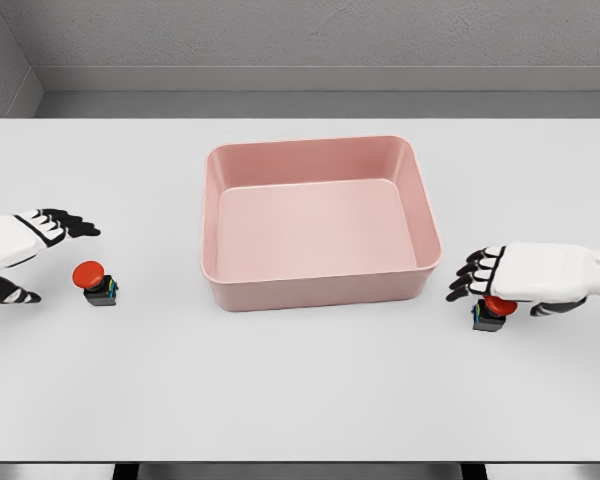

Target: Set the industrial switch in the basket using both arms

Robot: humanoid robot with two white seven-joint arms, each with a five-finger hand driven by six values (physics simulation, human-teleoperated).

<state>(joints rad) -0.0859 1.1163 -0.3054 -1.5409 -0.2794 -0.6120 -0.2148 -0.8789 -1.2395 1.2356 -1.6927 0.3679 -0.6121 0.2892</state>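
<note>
A pink rectangular basket stands in the middle of the white table. One industrial switch, red button on a dark base, sits left of the basket. My left hand is just left of it with fingers spread, apart from it. A second switch sits right of the basket, partly hidden under my right hand. That hand hovers directly over the switch with fingers loosely extended; no closed grasp shows.
The white table reaches the front edge near the bottom of the picture. A grey wall runs behind the table's far edge.
</note>
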